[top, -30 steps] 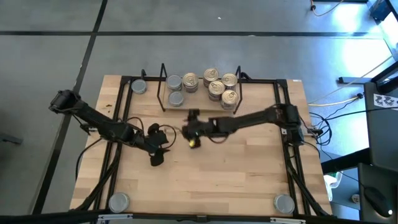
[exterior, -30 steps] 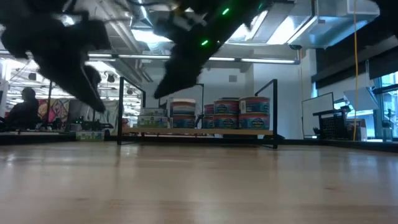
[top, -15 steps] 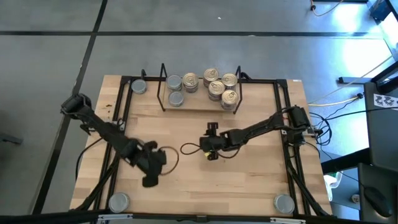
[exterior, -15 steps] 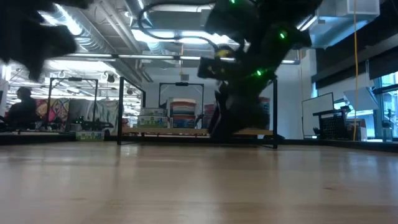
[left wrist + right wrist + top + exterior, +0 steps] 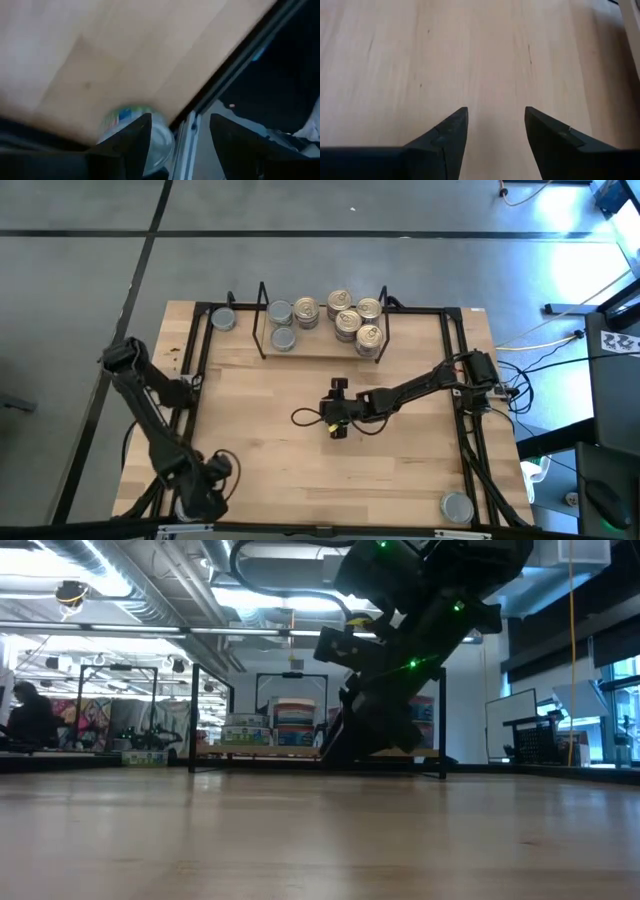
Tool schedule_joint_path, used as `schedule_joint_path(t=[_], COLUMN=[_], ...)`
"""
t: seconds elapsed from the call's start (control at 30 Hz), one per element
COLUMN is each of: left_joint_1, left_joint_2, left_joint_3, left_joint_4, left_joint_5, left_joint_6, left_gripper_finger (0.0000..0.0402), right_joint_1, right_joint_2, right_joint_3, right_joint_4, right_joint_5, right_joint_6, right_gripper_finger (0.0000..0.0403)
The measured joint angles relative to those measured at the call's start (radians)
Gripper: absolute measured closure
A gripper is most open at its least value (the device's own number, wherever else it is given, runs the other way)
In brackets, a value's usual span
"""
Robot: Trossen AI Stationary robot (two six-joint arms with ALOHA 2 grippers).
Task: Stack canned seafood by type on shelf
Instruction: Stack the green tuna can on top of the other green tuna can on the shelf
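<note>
More than seven tins (image 5: 345, 321) crowd the shelf (image 5: 262, 310); left gripper (image 5: 179, 137) is above and beside a corner tin (image 5: 134, 134).

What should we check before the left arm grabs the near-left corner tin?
1. Left jaws open: ok.
2. Left jaws centred on corner tin: not ok, it sits by one finger.
3. Right jaws open, empty, over bare table: ok.
4. Right arm apart from the left arm, mid-table: ok.
5. Height of silver-lid tins on shelf: cannot tell.
</note>
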Motion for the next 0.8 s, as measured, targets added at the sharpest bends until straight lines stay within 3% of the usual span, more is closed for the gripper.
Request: schedule_joint_path(t=[0.17, 0.47, 0.8], left_joint_1=[-0.035, -0.034, 0.028], left_joint_2=[0.068, 0.186, 0.202], left_joint_3=[-0.001, -0.001, -0.001], left_joint_4=[0.023, 0.050, 0.035], left_joint_5=[0.023, 0.090, -0.040], left_joint_6=[-0.054, 0.139, 0.330], left_gripper_finger=[0.0202, 0.0202, 0.0202], right_joint_1=[0.000, 0.000, 0.000], right_joint_2=[0.000, 0.000, 0.000], right_joint_3=[0.000, 0.000, 0.000], right_joint_4=[-0.004, -0.005, -0.006], right_joint_5=[0.000, -0.025, -0.025], right_joint_6=[-0.002, 0.006, 0.007], right_gripper_finger=[0.0210, 0.0210, 0.0210])
